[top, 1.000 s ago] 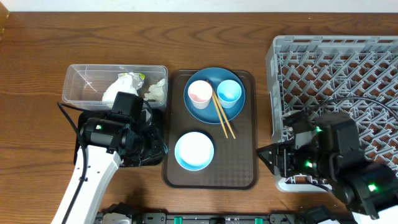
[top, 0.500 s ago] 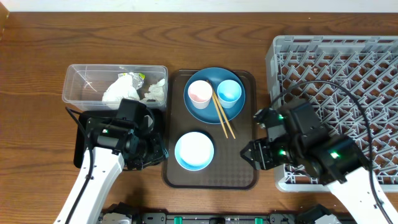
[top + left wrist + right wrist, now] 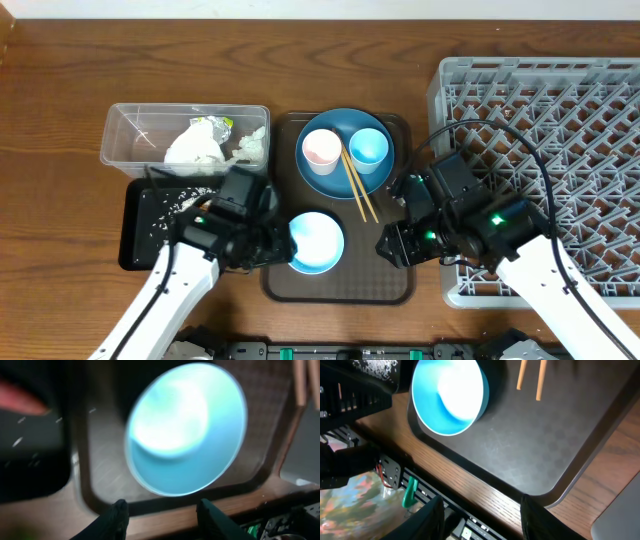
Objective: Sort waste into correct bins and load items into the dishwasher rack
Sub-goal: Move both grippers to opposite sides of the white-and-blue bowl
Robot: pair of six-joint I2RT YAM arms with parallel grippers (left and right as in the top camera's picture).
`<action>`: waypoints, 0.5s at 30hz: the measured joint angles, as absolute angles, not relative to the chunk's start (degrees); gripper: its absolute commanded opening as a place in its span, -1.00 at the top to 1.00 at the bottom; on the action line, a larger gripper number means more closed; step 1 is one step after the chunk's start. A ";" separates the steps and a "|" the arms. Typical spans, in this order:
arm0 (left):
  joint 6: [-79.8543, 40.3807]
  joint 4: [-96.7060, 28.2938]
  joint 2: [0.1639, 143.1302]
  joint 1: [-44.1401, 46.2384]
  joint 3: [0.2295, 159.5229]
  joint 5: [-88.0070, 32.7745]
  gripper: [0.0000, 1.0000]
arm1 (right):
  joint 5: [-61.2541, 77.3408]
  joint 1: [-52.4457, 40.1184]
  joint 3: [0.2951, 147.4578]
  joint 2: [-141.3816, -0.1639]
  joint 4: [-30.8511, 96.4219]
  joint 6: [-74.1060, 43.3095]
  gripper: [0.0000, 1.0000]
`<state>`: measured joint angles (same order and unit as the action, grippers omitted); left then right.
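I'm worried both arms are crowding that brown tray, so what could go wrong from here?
1. The left tool and right tool both hang open near the small blue bowl, on opposite sides of it. If both go for it, they might collide.
2. The chopsticks lie loose on the blue plate, with their ends past its edge. The right tool is close and could knock them off.

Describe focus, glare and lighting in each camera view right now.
Overhead: sharp and evenly lit, the dishwasher rack grid crisp. Left wrist: heavily blurred and dim, the blue bowl glowing, its white inside blown out. Right wrist: mostly sharp, the brown tray texture visible, though the bowl's inside is also overexposed.
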<state>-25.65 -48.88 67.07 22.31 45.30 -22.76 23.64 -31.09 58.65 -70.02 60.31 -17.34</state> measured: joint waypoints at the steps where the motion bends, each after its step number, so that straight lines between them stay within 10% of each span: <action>1: -25.80 -48.12 67.07 23.18 45.19 -22.57 0.04 | 23.64 -31.11 58.65 -70.04 60.31 -17.37 0.01; 15: -32.80 -45.76 69.87 26.39 43.35 -14.68 0.05 | 23.57 -31.11 58.65 -70.04 60.31 -17.34 -0.01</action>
